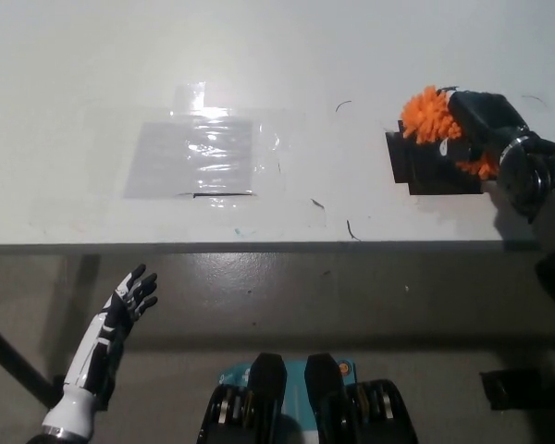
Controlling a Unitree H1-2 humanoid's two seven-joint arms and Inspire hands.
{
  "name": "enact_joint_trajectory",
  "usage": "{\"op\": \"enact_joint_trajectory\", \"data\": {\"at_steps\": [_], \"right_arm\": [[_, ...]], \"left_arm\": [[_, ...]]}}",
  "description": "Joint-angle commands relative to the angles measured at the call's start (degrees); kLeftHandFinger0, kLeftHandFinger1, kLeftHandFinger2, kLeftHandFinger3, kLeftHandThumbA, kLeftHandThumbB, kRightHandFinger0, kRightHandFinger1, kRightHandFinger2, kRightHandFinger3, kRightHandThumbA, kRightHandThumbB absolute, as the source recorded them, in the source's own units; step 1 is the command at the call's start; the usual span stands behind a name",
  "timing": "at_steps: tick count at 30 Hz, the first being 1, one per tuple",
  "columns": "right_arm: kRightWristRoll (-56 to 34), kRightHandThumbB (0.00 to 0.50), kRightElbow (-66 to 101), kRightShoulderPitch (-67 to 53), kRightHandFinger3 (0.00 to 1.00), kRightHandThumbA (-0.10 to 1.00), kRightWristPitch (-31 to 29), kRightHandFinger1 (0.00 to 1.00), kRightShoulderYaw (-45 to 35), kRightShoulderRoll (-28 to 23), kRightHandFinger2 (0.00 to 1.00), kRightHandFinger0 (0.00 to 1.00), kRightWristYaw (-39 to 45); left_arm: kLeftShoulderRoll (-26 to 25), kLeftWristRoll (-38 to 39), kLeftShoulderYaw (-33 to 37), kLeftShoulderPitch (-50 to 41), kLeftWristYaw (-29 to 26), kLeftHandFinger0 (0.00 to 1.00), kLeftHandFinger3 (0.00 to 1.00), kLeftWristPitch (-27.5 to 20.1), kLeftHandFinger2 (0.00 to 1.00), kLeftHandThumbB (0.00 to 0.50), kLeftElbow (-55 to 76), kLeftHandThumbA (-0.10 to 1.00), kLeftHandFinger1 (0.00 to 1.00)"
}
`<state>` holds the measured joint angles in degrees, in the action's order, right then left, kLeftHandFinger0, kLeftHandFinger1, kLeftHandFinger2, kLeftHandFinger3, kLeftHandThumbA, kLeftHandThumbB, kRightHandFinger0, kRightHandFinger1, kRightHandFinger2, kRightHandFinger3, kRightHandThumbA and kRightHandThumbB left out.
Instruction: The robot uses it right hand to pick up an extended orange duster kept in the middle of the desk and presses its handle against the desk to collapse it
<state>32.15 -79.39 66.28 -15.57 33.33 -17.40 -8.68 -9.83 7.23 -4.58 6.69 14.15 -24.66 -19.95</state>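
Head view, looking steeply down on a pale desk. At the right edge of the frame, in its upper half, the black right hand is clamped around the orange duster, whose fluffy head shows to the left of the fingers, with a further tuft of orange below them. The duster's handle is hidden by the hand, so whether it is extended or already collapsed cannot be told. Just beneath the duster a flat black patch lies on the desk surface; its nature is unclear. A patch of clear tape marks the desk left of centre. The white left hand rests at the lower left, below the desk edge, with fingers spread and holding nothing. The step in hand appears to be the grasp or the press itself. The next move would call for the handle end to be set squarely against the desk and pushed along its own axis.
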Motion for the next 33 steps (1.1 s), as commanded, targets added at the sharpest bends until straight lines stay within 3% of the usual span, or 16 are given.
{"op": "enact_joint_trajectory", "data": {"at_steps": [1,2,3,4,8,9,10,14,15,20,21,22,23,28,30,33], "right_arm": [[0.34,0.161,0.93,5.83,0.88,-0.10,-1.76,0.48,-1.10,-2.16,0.87,0.00,-3.45],[0.37,0.162,0.90,5.84,0.88,-0.10,-1.77,0.48,-1.13,-2.16,0.87,0.00,-3.47],[0.11,0.128,4.17,9.40,0.95,-0.10,-4.31,0.50,-2.10,-5.05,0.96,0.00,-3.68],[0.18,0.132,4.86,10.23,0.93,-0.10,-4.57,0.51,-2.31,-5.53,0.99,0.00,-3.82],[0.44,0.142,5.90,10.96,0.91,-0.10,-4.93,0.53,-2.84,-6.10,0.98,0.00,-4.02],[1.55,0.138,14.43,15.09,1.00,-0.10,-1.36,0.61,-3.62,-9.17,1.00,0.02,-0.41],[1.56,0.133,17.21,15.95,1.00,-0.10,-0.32,0.64,-4.06,-10.06,1.00,0.03,1.40],[2.04,0.142,20.59,16.06,0.95,-0.10,-0.95,0.58,-5.06,-10.94,0.96,0.03,1.85],[2.56,0.106,21.21,20.27,0.95,-0.10,-3.68,0.51,-5.38,-12.20,0.94,0.00,0.97],[0.85,0.110,21.64,24.35,0.91,-0.10,-3.91,0.48,-7.56,-12.55,0.87,0.00,2.34],[0.99,0.022,21.63,24.35,1.00,-0.10,-3.94,0.50,-7.76,-12.51,0.86,0.00,2.44],[-1.17,0.141,20.86,26.67,1.00,-0.10,-6.98,0.50,-10.38,-11.50,0.83,0.01,-1.62],[-2.49,0.156,20.54,27.81,0.94,-0.10,-8.63,0.43,-12.14,-10.72,0.77,0.00,-3.68],[-3.07,0.138,20.37,28.10,0.90,-0.10,-9.34,0.39,-16.55,-8.03,0.75,0.00,-6.02],[-6.81,0.150,20.64,26.22,0.87,-0.10,-9.09,0.29,-21.26,-3.72,0.71,0.00,-10.72],[-10.25,0.161,21.05,24.35,0.85,-0.10,-6.39,0.32,-26.62,-0.46,0.74,0.00,-12.53]], "left_arm": [[-0.64,1.12,-0.74,0.68,0.54,1.00,1.00,-2.27,1.00,0.347,1.01,1.00,1.00],[-0.64,1.12,-0.75,0.68,0.56,1.00,1.00,-2.27,1.00,0.348,1.01,1.00,1.00],[-0.87,1.16,-0.93,0.62,0.48,1.00,1.00,-2.27,1.00,0.339,1.09,1.00,1.00],[-0.89,1.28,-0.98,0.67,0.48,1.00,1.00,-2.27,1.00,0.343,0.99,1.00,1.00],[-0.90,1.46,-1.07,0.70,0.56,1.00,1.00,-2.27,1.00,0.344,0.85,1.00,1.00],[-0.79,1.47,-1.00,0.38,0.70,1.00,1.00,-2.27,1.00,0.347,0.82,1.00,1.00],[-0.74,1.59,-0.97,0.29,0.79,1.00,1.00,-2.27,1.00,0.347,0.85,1.00,1.00],[-0.66,1.67,-1.04,0.03,0.75,1.00,1.00,-2.27,1.00,0.349,0.93,1.00,1.00],[-0.76,1.32,-0.93,-0.63,0.48,1.00,1.00,-2.27,1.00,0.355,1.24,1.00,1.00],[-0.63,0.86,-0.94,-0.78,0.36,1.00,1.00,-2.27,1.00,0.346,1.23,1.00,1.00],[-0.63,0.86,-0.94,-0.78,0.36,1.00,1.00,-2.27,1.00,0.346,1.23,1.00,1.00],[-0.54,0.93,-1.01,-0.80,0.46,1.00,1.00,-2.27,1.00,0.347,1.22,1.00,1.00],[-0.53,0.91,-1.01,-0.82,0.48,1.00,1.00,-2.27,1.00,0.348,1.20,1.00,1.00],[-0.58,1.22,-1.19,-0.96,0.95,1.00,1.00,-2.27,1.00,0.351,1.13,1.00,1.00],[-0.57,0.84,-1.17,-1.03,0.93,1.00,1.00,-2.27,1.00,0.360,1.02,1.00,1.00],[-0.56,0.97,-1.04,-1.31,0.82,1.00,1.00,-2.27,1.00,0.368,1.42,1.00,1.00]]}}
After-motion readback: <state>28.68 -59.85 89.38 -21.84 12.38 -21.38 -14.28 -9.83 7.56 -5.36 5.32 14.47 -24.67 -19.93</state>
